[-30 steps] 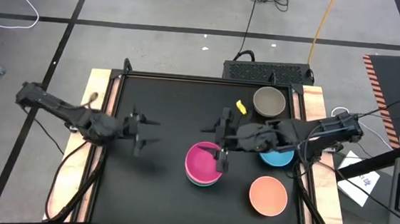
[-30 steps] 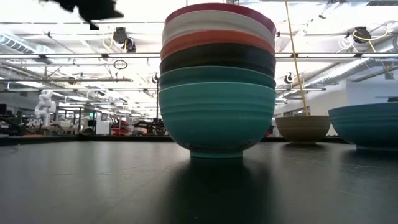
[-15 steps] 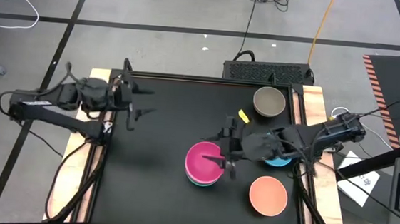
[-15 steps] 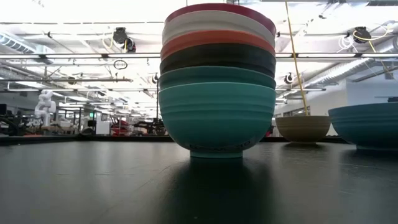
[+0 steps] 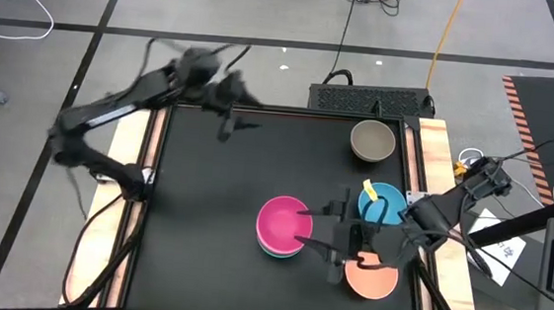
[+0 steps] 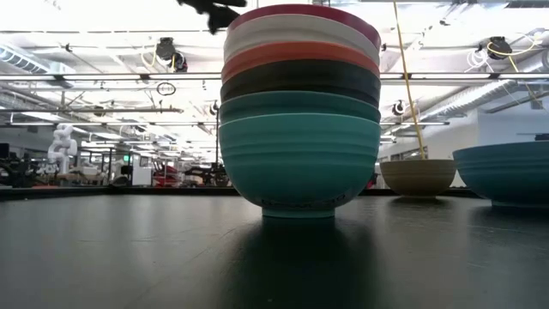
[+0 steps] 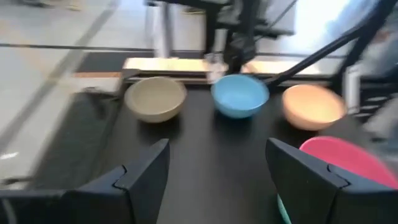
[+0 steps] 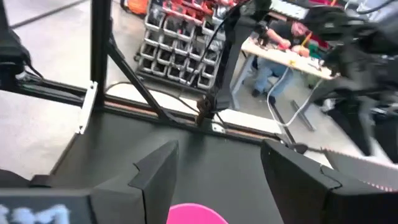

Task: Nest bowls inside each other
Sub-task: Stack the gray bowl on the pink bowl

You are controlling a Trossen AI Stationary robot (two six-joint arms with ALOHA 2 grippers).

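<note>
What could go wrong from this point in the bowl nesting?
The stack already stands six bowls tall, so a careless drop or nudge may tip it. The right gripper, open, hangs between it and the peach-orange bowl, and could knock either. The blue bowl lies beside that arm.

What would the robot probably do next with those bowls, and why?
Probably lower the right gripper, jaws open and empty, onto the peach-orange bowl just beside it. That bowl, the blue bowl and the grey-brown bowl sit loose, outside the stack. The left gripper waits far off.
</note>
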